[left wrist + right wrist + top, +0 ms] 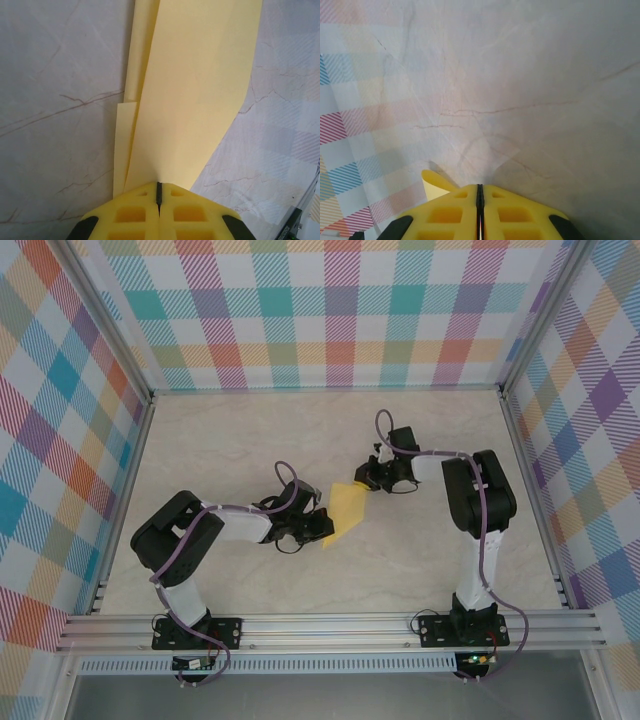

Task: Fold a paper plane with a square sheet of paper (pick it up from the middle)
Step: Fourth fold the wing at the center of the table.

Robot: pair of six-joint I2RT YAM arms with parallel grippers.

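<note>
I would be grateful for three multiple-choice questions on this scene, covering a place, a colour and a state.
1. Where is the paper?
A. against the back wall
B. over the middle of the table
C. on the front rail
2. What colour is it?
A. white
B. yellow
C. blue
3. The left fingers are:
A. spread wide
B. shut on nothing
C. shut on the paper
Answers: 1 B, the top view shows it central; 2 B, it is plainly yellow in every view; 3 C, the sheet runs out from their closed tips.

You can read no text, label, brand, number or sign; anything printed on the small circuit board (190, 664) at the near edge of the table (420, 560) is too small to tell.
</note>
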